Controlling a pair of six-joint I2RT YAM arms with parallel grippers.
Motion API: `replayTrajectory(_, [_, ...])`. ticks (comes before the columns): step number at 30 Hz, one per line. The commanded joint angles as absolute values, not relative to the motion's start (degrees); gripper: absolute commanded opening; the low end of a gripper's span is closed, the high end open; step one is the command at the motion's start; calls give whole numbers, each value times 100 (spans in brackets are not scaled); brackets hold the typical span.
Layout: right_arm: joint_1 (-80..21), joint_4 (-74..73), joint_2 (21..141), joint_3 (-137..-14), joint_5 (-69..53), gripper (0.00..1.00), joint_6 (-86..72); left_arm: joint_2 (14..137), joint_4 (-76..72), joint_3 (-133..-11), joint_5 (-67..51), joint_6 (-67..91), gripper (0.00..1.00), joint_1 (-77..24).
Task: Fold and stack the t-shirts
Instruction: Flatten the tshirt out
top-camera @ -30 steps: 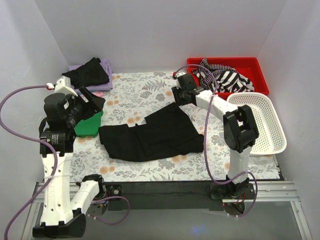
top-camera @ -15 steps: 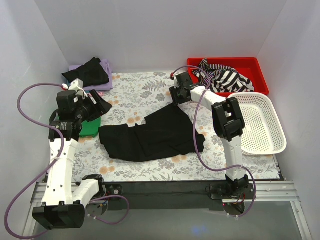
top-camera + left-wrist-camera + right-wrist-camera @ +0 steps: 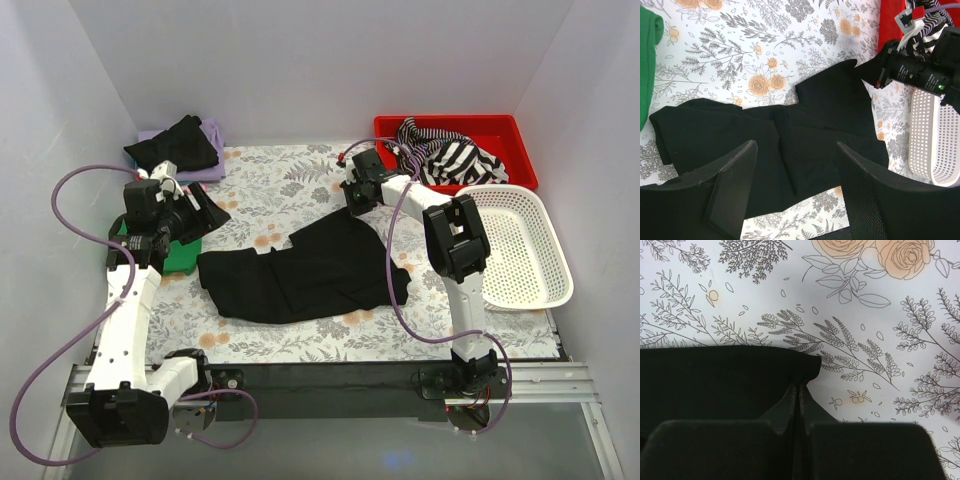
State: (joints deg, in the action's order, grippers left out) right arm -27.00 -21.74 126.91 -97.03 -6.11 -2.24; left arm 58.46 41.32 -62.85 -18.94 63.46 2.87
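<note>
Black cloth t-shirt [image 3: 305, 268] was just pinched at its far corner by the right claw [image 3: 799, 390], likely readying a fold; left claw [image 3: 794, 147] was spread.

spread t-shirt [image 3: 300, 272]: plain black, no print showing
t-shirt at left edge [image 3: 182, 256]: solid green
top t-shirt of far pile [image 3: 175, 146]: black
bottom t-shirt of far pile [image 3: 214, 132]: lilac
t-shirt in bin [image 3: 455, 158]: black-and-white stripes
bin [image 3: 510, 135]: red
mesh basket [image 3: 545, 290]: white
tabletop covering [image 3: 290, 180]: white ground, grey leaf sprigs, pale orange roses
left gripper [image 3: 794, 147]: matte black
right gripper [image 3: 799, 390]: black
arms [image 3: 125, 320]: white links, black joints
cables [image 3: 88, 169]: purple
</note>
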Motion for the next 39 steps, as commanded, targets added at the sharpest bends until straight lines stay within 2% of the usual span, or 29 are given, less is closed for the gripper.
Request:
replayTrajectory(1, [-2707, -2461, 12736, -9923, -879, 1, -158, 5889, 3929, -6074, -2118, 6267, 62, 272])
replayTrajectory(6, [-2733, -2338, 11780, -9695, -730, 1, -220, 6432, 3972, -6117, -2153, 6223, 59, 273])
replayTrajectory(10, [-2733, -2312, 10201, -9221, -256, 1, -202, 6600, 3938, -6170, -2241, 6240, 59, 281])
replayTrajectory(17, [-2812, -2180, 7474, -7297, 421, 1, -509, 6539, 3665, -6144, -2539, 6363, 59, 281])
replayTrajectory(21, [-2813, -2249, 5377, -5971, 1176, 1, -860, 6854, 3525, -5934, -2899, 6468, 59, 281])
replayTrajectory(26, [-2813, -2636, 4931, -5722, 864, 1, -993, 7284, 2929, -5424, -3715, 6828, 57, 89])
replayTrajectory(30, [-2821, -2540, 4790, -5862, 371, 1, -1081, 7865, 2620, -5300, -3359, 6978, 52, -647])
replayTrajectory(32, [-2830, -2558, 4755, -6107, 107, 1, -1107, 8155, 2576, -5475, -3173, 7022, 46, -886])
replayTrajectory(34, [-2847, -2558, 4641, -6292, -488, 1, -1116, 8480, 2348, -5554, -3024, 7162, 46, -1167])
replayTrajectory(39, [-2839, -2672, 4562, -6495, -623, 1, -1108, 9140, 1592, -6011, -2734, 7514, 53, -1467])
